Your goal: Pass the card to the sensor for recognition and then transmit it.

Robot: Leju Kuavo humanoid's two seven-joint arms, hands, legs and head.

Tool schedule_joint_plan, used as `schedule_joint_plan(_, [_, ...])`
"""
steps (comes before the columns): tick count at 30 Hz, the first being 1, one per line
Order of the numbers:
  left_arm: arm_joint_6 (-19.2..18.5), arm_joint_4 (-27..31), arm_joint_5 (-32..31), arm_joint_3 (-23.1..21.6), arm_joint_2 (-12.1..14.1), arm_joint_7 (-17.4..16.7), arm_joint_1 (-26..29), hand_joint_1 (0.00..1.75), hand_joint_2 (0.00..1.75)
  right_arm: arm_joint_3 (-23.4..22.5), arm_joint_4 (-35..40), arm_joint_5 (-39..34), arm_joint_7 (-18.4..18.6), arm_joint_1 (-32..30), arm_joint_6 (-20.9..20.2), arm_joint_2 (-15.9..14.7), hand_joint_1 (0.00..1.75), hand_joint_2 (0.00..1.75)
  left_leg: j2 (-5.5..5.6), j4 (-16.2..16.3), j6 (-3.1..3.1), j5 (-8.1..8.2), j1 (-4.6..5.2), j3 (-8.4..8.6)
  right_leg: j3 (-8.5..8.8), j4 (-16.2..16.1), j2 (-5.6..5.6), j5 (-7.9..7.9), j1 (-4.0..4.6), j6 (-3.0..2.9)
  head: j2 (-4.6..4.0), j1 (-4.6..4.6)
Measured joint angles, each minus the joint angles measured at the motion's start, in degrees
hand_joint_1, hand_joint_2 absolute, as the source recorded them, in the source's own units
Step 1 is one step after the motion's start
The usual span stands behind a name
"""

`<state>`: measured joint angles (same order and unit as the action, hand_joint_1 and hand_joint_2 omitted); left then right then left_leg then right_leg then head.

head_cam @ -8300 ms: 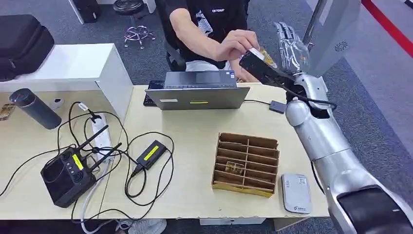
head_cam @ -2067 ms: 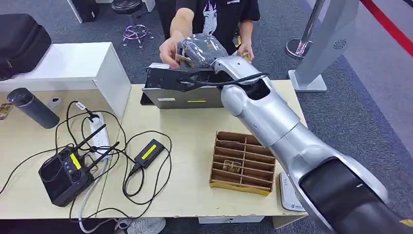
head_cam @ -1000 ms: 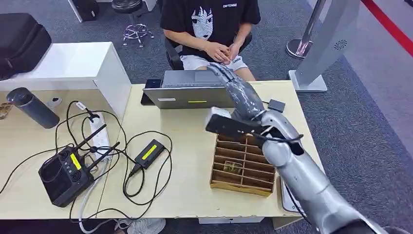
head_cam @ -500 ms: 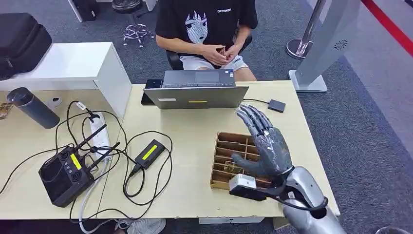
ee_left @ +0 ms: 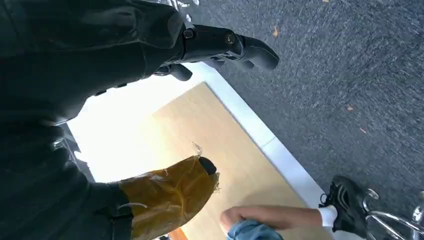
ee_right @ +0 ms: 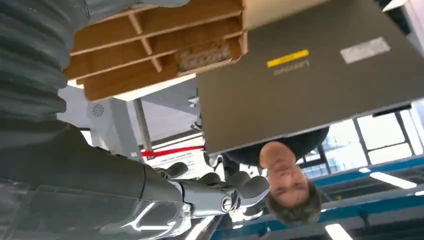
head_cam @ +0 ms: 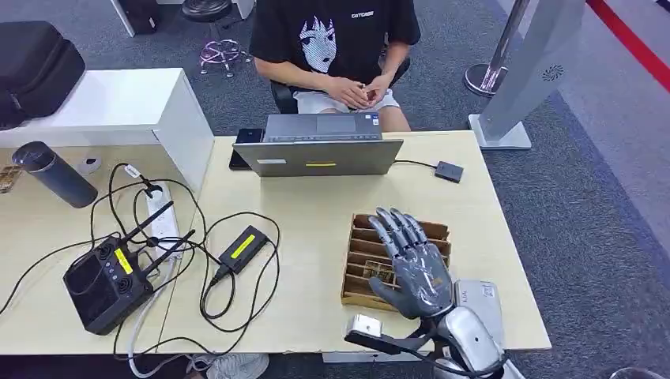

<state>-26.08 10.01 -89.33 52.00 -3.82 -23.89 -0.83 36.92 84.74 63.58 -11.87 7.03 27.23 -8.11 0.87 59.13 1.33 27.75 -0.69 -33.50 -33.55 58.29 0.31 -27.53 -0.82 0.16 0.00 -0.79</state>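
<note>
Patterned brown card (head_cam: pixel 382 274) stands leaning in a near slot of the brown wooden divided tray (head_cam: pixel 437 231), near-right part of the pale wooden desk (head_cam: pixel 316 213). My right hand (head_cam: pixel 415 268) hovers over that tray, fingers spread and straight, holding nothing. My left hand (ee_left: pixel 100 65) hangs off the desk edge, fingers apart, also holding nothing.

Step, as I read it: the pick, card not yet gripped. Next move needs fingertips down into that slot, a thumb-and-finger pinch, then across to the flat grey card reader (head_cam: pixel 482 294) just right of the tray.

In the way: thin slot dividers around the card. The open grey laptop (head_cam: pixel 320 154) is far side, with a seated person (head_cam: pixel 340 39) behind it. The black antenna controller (head_cam: pixel 107 280) and cables are well apart on the left
</note>
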Motion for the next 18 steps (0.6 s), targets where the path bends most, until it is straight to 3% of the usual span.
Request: schedule_joint_plan(18, [-0.5, 0.0, 0.0, -2.7, 0.4, 0.1, -0.3, 0.00, 1.75, 4.5, -9.7, -0.3, 3.8, 8.7, -0.7, 4.6, 0.00, 1.75, 0.00, 0.0, 0.00, 0.00, 0.00, -0.01, 0.00, 0.0, 0.00, 0.00, 0.00, 0.00, 0.00, 0.04])
